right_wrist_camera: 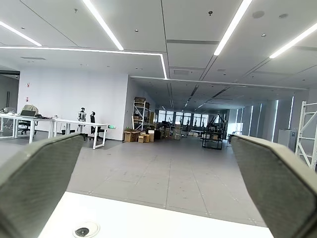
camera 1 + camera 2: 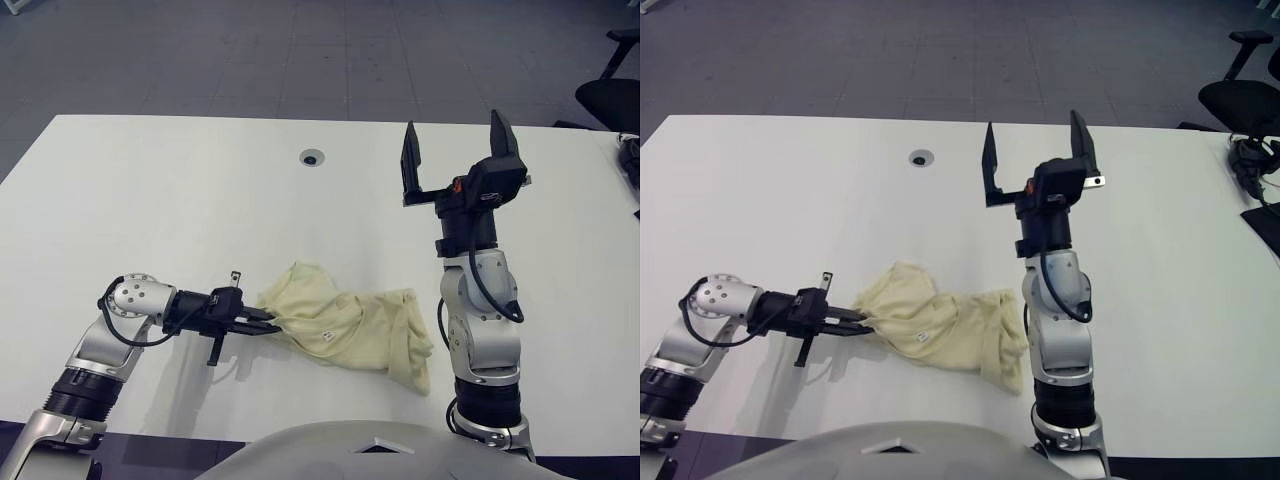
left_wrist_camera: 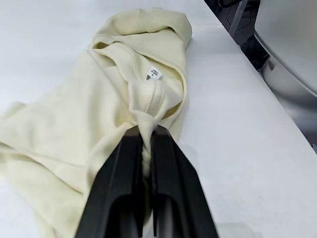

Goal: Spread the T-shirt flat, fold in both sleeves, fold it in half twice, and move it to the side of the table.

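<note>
T-shirt (image 2: 350, 328): crumpled on my worktop (image 2: 150, 200).
My left gripper (image 3: 146, 136): pinching its collar.
My right gripper (image 2: 460, 150): raised upright, fingers spread, holding nothing.

A white table (image 2: 150, 180) has a round cable grommet (image 2: 312, 157) set in it, to the left of the raised right gripper (image 2: 455, 126). Grey tiled floor (image 2: 300, 50) lies beyond the table, and a black office chair (image 2: 1240, 95) stands off to that gripper's right. Ahead of the gripper stretches a long hall with ceiling strip lights (image 1: 104, 22), a white wall (image 1: 74, 99), white desks (image 1: 49, 124) and shelving (image 1: 140, 111).
</note>
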{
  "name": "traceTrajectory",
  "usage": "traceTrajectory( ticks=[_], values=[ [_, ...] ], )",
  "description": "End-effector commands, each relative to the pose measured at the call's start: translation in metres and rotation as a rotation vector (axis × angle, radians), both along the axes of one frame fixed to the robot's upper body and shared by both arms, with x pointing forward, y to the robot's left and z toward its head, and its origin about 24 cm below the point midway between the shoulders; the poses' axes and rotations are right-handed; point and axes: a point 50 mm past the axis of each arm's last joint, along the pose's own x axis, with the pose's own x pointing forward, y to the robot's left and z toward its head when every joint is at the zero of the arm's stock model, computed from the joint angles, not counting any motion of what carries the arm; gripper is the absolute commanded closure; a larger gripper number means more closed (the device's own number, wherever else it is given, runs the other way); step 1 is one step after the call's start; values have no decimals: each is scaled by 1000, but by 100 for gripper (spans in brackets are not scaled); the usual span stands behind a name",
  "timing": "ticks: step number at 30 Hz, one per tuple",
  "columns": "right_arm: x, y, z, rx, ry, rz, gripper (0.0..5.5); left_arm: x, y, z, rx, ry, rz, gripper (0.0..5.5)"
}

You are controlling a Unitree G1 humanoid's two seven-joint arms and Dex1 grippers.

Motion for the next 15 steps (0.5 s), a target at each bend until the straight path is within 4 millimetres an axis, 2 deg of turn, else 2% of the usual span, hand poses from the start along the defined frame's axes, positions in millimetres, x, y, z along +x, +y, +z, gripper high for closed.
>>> traceTrajectory(
  ticks=[1,4,8,12,15],
  values=[
    [0,1,0,-1,21,25,10,-8,-11,11,-17,-90,-30,549],
    [5,2,-7,-52,109,89,10,-29,-26,15,-12,-141,-94,549],
    [5,-2,-13,-310,211,273,10,-55,-44,10,57,-202,-183,549],
    [2,-23,-25,-579,338,475,10,-70,-53,-4,183,-268,-256,549],
    [-3,-36,-32,-716,427,593,10,-74,-56,-9,239,-305,-286,549]
  ],
)
